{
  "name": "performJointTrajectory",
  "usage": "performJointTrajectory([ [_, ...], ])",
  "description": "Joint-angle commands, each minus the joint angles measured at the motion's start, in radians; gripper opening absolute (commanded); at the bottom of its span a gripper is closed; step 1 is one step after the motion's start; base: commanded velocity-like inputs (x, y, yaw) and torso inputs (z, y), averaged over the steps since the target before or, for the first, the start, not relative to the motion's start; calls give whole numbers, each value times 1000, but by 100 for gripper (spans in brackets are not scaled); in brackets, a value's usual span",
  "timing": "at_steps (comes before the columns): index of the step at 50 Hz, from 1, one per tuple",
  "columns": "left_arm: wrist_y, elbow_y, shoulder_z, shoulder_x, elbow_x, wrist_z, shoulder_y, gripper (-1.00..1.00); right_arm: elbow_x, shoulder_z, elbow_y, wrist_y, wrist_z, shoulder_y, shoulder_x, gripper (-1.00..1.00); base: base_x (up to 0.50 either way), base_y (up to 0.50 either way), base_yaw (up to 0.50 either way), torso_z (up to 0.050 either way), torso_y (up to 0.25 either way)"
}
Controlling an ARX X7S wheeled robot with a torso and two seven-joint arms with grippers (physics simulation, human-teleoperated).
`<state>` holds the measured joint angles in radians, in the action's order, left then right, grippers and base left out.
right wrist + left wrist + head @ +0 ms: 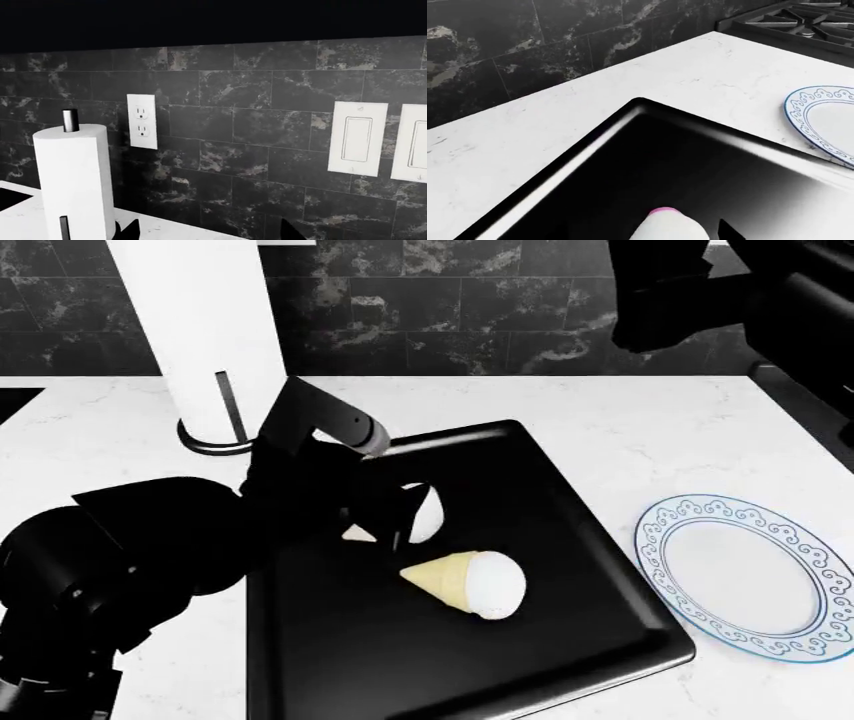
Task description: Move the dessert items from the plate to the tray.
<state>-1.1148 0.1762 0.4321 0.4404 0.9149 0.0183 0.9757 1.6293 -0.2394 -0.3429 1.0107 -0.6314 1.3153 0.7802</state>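
The black tray (561, 500) lies mid-counter. One ice-cream cone (470, 580) rests on its side on the tray, white scoop towards the plate. My left gripper (396, 522) is low over the tray's middle, open around the other ice-cream cone (424, 510). Its tan tip pokes out on the near side of the fingers. In the left wrist view that cone's white scoop (670, 226) sits in the space in the left gripper (672, 236), above the tray (627, 165). The blue-rimmed plate (741, 580) holds nothing. My right gripper (208, 234) is raised, open, facing the wall.
A paper towel roll (200, 330) stands behind the tray's left corner. The plate (827, 120) sits right of the tray on the white counter. A stove (800, 20) lies beyond it. The wall carries an outlet (142, 121) and switches (357, 137).
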Motion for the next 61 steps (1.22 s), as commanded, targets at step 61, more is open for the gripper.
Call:
performJointTrajectory([
  [61,-158,490,-369,72,481,-535,278,100,-195,-1,-452,-116,-76,-184,61,100,0,0,0,0,0],
])
